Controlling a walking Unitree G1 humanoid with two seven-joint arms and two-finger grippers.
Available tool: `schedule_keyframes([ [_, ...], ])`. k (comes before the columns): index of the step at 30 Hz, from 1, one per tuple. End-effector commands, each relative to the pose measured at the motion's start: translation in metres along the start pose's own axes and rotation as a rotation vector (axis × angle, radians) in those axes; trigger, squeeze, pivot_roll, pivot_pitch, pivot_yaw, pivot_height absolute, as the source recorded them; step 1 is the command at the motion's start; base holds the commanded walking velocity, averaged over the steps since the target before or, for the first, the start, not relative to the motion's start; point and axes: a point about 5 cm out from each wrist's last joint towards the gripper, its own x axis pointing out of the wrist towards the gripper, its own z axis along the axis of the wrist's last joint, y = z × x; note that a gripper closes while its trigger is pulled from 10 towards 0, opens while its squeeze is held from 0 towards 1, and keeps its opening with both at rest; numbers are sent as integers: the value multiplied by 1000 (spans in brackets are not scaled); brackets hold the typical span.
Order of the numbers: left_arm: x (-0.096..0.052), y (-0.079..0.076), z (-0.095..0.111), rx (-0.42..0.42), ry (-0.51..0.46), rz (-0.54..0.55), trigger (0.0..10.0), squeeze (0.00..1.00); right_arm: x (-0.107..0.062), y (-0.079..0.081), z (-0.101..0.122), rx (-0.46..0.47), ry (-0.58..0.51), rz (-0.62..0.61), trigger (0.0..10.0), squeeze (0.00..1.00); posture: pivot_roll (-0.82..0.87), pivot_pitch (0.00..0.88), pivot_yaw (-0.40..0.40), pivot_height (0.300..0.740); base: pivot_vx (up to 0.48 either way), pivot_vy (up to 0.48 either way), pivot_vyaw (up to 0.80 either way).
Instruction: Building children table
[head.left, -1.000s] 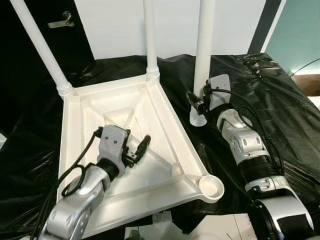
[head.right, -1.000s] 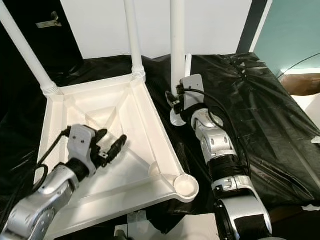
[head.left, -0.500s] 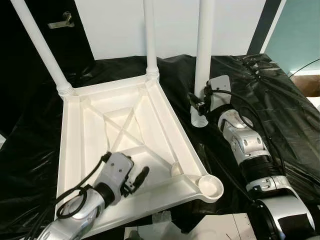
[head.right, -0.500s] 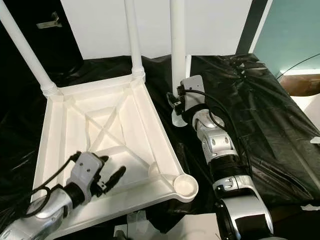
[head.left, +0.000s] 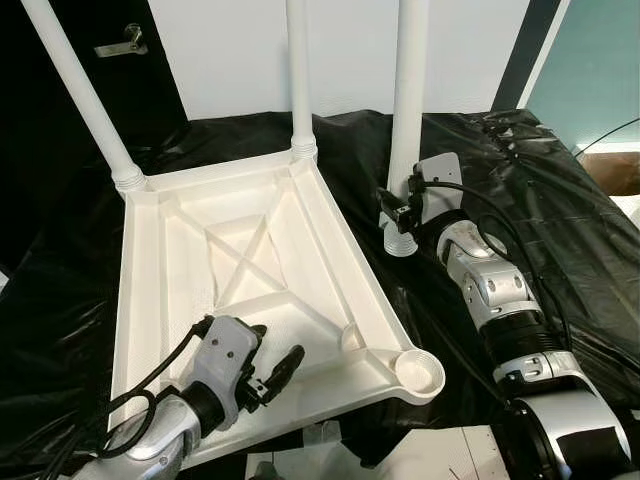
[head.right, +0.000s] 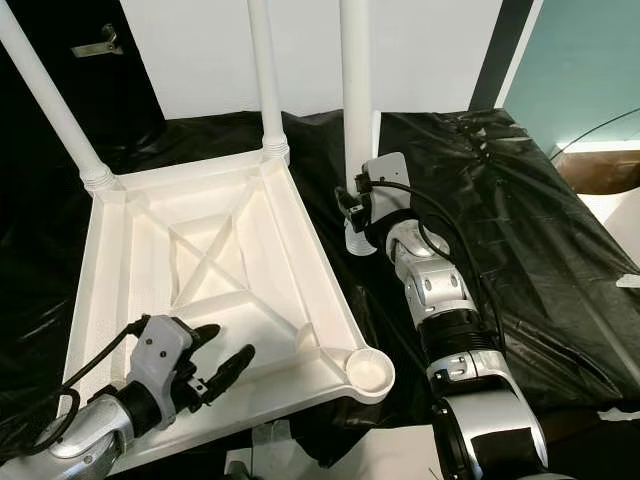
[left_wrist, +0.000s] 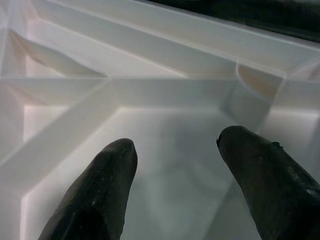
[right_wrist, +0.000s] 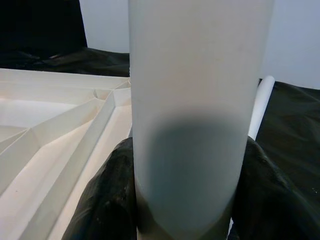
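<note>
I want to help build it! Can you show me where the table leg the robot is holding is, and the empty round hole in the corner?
table leg (head.left: 409, 120), left eye view, on its upright white shaft.
round hole (head.left: 419, 371), left eye view, on the cup's floor at the tabletop's near corner.

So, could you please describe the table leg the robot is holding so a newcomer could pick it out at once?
The upturned white tabletop lies on black sheeting. Just off its right edge, the right gripper clamps a white leg upright. Unlike the two legs screwed into the far corners, its threaded end rests on the sheeting.
</note>
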Motion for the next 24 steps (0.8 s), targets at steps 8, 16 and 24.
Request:
schedule_keyframes([
  [8,15,-3,-32,189,204,-164,10000,0,6,1,10,-23,-34,12,10000,0,138,31,-36,740,0,0,0],
  [16,36,39,-10,187,137,176,10000,0,6,3,10,-18,-38,12,10000,0,133,37,-33,740,0,0,0],
  [24,55,74,22,172,55,360,10000,0,7,8,11,-4,-46,22,10000,0,127,38,-24,740,0,0,0],
])
